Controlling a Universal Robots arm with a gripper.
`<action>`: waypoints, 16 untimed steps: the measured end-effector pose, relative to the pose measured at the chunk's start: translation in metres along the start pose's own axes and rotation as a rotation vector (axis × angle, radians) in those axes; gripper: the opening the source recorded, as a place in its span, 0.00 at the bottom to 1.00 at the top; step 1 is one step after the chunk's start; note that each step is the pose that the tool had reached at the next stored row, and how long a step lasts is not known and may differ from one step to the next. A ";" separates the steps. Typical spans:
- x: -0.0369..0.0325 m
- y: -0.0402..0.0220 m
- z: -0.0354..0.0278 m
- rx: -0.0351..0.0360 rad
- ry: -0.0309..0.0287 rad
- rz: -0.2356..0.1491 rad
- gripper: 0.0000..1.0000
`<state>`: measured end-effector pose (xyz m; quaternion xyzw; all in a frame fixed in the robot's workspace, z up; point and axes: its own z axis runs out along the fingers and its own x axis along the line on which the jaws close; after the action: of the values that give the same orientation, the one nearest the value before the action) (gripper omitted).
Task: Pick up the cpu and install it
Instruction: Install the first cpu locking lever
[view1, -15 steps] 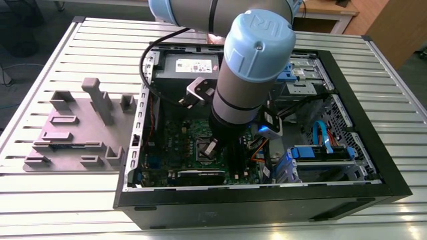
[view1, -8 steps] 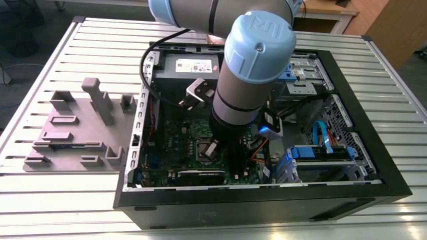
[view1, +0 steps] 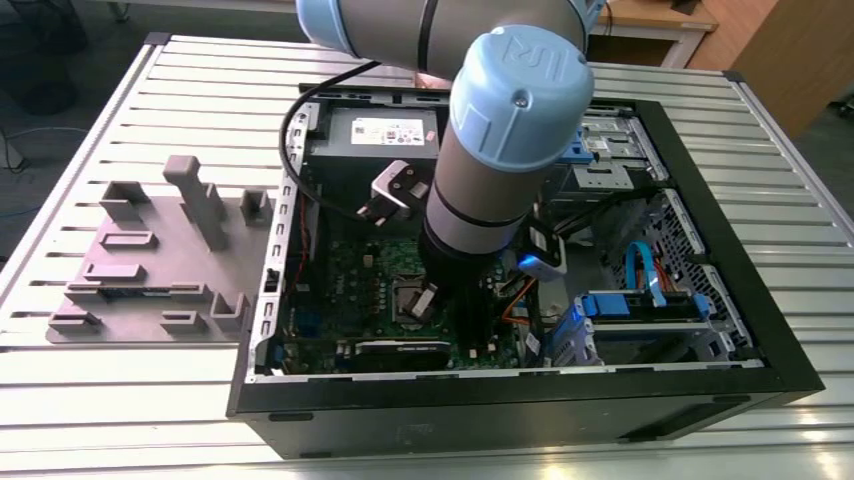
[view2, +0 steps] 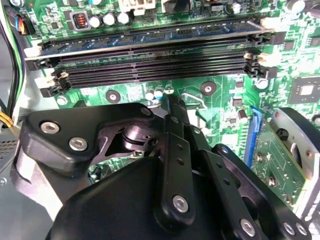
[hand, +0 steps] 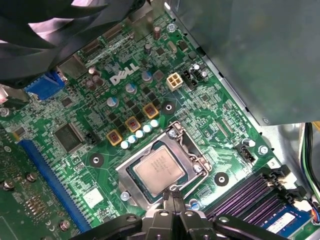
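The cpu (hand: 161, 171), a flat square chip with a pale silver top, lies flat in the socket on the green motherboard (hand: 210, 120), with a silver metal frame (hand: 131, 186) around it. My gripper (hand: 172, 194) hangs just over the chip's edge. Its two thin fingertips are pressed together with nothing between them. In the second wrist view the black finger linkages (view2: 172, 165) converge to the shut gripper (view2: 169, 102) above the board. In the exterior view the arm (view1: 501, 150) reaches straight down into the open computer case (view1: 534, 400).
A large grey box with a white label (view1: 387, 130) sits at the case's far end. Memory slots (view2: 150, 65) run beside the socket. A black fan (hand: 50, 30) and blue drive brackets (view1: 641, 305) crowd the case. A grey parts fixture (view1: 147, 260) stands at the exterior view's left.
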<state>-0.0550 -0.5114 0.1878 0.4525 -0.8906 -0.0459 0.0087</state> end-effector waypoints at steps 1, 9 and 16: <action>0.0004 -0.0003 0.0001 -0.0001 -0.0001 -0.001 0.11; -0.0005 -0.0060 0.0008 -0.0005 0.0003 -0.008 0.11; -0.0025 -0.0092 0.0011 -0.0004 -0.0001 -0.009 0.11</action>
<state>-0.0462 -0.5147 0.1859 0.4563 -0.8886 -0.0462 0.0086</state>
